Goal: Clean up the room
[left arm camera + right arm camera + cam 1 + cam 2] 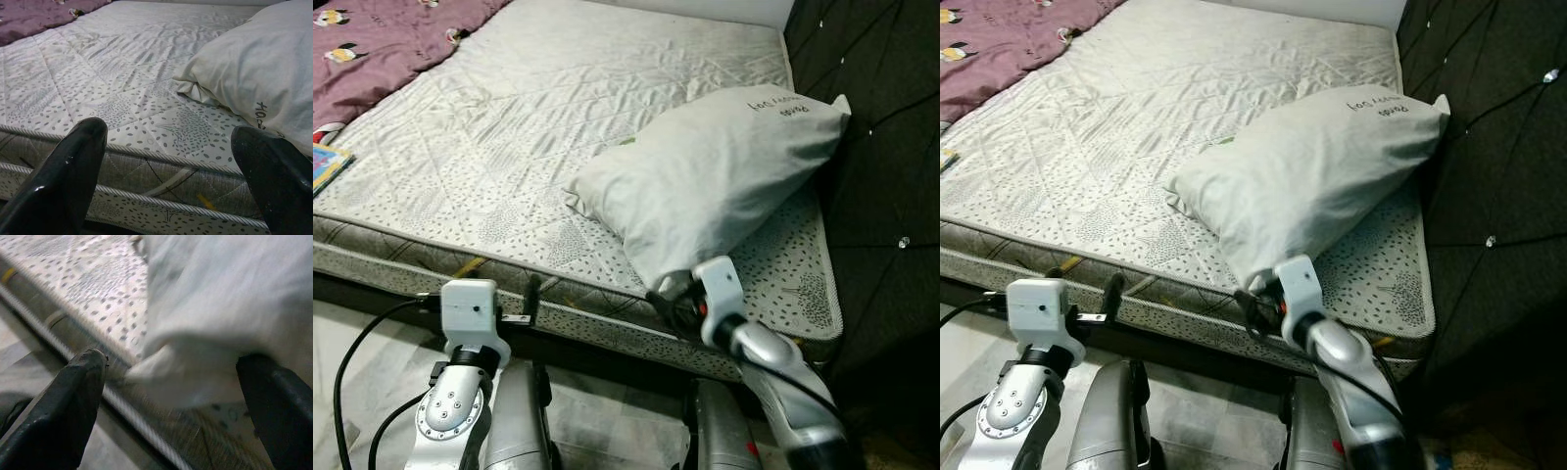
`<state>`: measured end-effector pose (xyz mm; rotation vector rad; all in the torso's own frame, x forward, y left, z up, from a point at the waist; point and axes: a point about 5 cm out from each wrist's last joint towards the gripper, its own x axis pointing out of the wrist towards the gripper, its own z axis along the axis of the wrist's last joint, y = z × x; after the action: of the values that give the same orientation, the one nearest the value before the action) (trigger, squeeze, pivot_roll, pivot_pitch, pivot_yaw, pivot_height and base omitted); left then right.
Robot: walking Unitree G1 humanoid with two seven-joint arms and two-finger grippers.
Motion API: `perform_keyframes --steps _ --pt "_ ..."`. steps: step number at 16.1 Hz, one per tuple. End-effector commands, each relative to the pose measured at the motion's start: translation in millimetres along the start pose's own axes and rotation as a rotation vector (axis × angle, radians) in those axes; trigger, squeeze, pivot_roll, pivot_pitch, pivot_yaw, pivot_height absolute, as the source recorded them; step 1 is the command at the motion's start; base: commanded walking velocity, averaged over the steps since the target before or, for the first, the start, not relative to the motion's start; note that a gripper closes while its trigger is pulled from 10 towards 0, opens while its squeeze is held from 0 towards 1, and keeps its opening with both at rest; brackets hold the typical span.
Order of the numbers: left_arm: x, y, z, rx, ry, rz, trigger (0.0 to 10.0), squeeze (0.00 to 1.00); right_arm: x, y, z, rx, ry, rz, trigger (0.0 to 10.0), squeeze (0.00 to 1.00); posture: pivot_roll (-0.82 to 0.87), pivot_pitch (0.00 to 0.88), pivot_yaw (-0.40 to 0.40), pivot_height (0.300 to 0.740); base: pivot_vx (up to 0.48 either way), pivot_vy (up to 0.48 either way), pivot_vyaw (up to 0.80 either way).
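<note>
bed: bare quilted mattress (558, 117) | headboard (881, 127): dark tufted, right | floor (372, 343): pale

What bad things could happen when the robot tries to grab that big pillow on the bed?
The right gripper has its jaws open around just the lower corner of the pillow. Gripping only that corner, the pillow might slip out or sag and drag.

That corner lies close to the edge of the mattress, so a pull toward the robot could probably tip the pillow onto the floor.

The left gripper hangs open off to the side by the mattress edge, too far to help.
</note>
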<state>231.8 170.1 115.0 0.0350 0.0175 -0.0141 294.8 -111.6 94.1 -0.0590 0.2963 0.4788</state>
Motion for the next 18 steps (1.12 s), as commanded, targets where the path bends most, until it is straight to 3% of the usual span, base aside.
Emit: perform_keyframes --steps 1,7,14,15,16,17,18 --pt "-0.3 1.7 3.9 0.017 -0.007 0.009 10.0 0.00 2.1 -2.6 -0.7 0.009 0.022 -0.042 10.0 0.00 0.05 0.133 -0.037 0.548 0.000 0.000 0.00" --pt "2.1 1.6 7.6 0.023 -0.016 0.008 10.0 0.00 27.6 19.9 15.6 0.165 0.014 -0.087 10.0 0.00 0.07 0.130 -0.023 0.548 0.000 0.000 0.00" --pt "5.4 1.6 10.4 0.026 -0.020 0.023 10.0 0.00 52.4 8.6 43.0 0.199 -0.078 -0.323 10.0 0.00 0.10 0.116 -0.017 0.548 0.000 0.000 0.00" --pt "5.4 2.0 11.3 0.027 -0.022 0.025 10.0 0.00 55.1 7.3 45.2 0.204 -0.097 -0.354 9.4 0.00 0.10 0.114 -0.018 0.548 0.000 0.000 0.00" --pt "5.6 2.1 12.1 0.028 -0.025 0.027 10.0 0.00 57.9 7.0 46.3 0.220 -0.108 -0.371 7.8 0.00 0.11 0.112 -0.019 0.548 0.000 0.000 0.00" --pt "5.8 2.6 13.5 0.029 -0.029 0.031 10.0 0.00 61.3 8.8 47.2 0.257 -0.112 -0.372 0.0 0.00 0.12 0.109 -0.021 0.548 0.000 0.000 0.00" --pt "5.3 4.4 14.9 0.032 -0.033 0.038 10.0 0.00 65.2 13.1 51.7 0.267 -0.133 -0.368 0.0 0.00 0.13 0.106 -0.023 0.548 0.000 0.000 0.00"
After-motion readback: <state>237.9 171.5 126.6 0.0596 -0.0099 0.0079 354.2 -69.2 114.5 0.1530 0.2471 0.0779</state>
